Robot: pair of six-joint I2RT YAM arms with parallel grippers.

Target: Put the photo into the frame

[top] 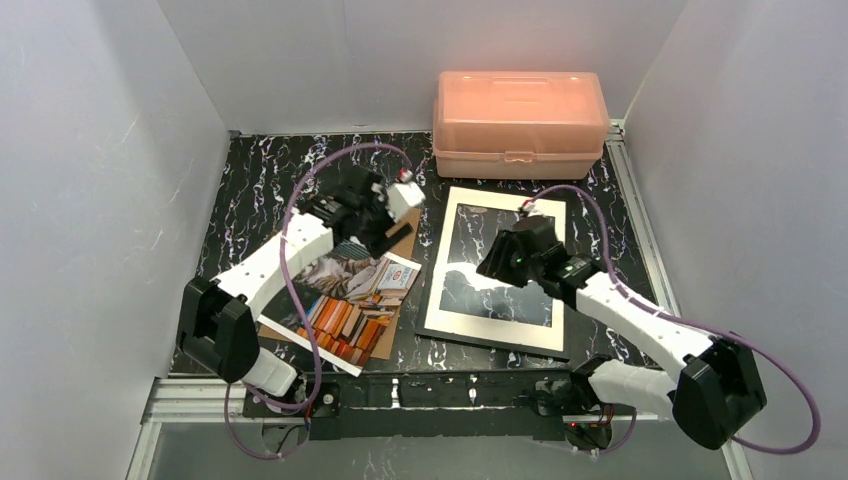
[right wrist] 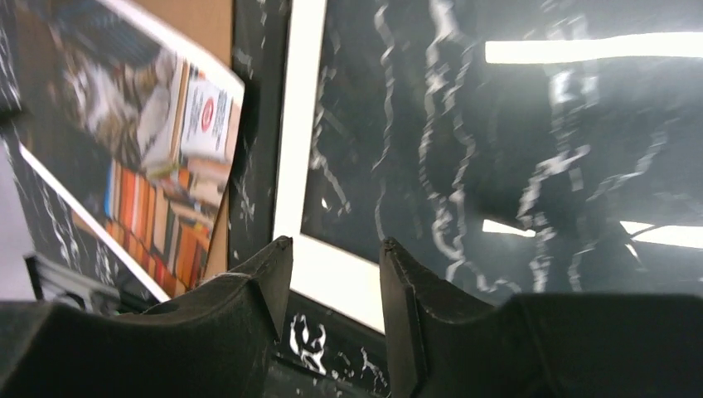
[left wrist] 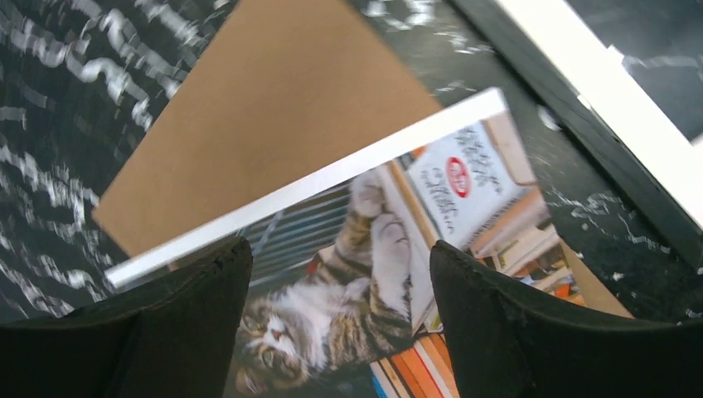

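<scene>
The black, white-veined marble-patterned worktop (top: 260,180) carries a pink plastic lidded box (top: 520,110) at the back. In front of the box lies the thin black picture frame (top: 487,300) with its white inner border and reflective pane, flat on the right side. Just left of it sits a brown fibreboard backing panel (left wrist: 273,108), and the cat-and-books photo (top: 350,305) lies face up across it, outside the frame. So the main step is not yet done; the print has yet to be lifted, set in the frame and backed. The left claw (left wrist: 338,249) hangs over the photo, jaws wide and empty. The right claw (right wrist: 336,249) hovers over the frame's left side, jaws part open, gripping nothing visible.
</scene>
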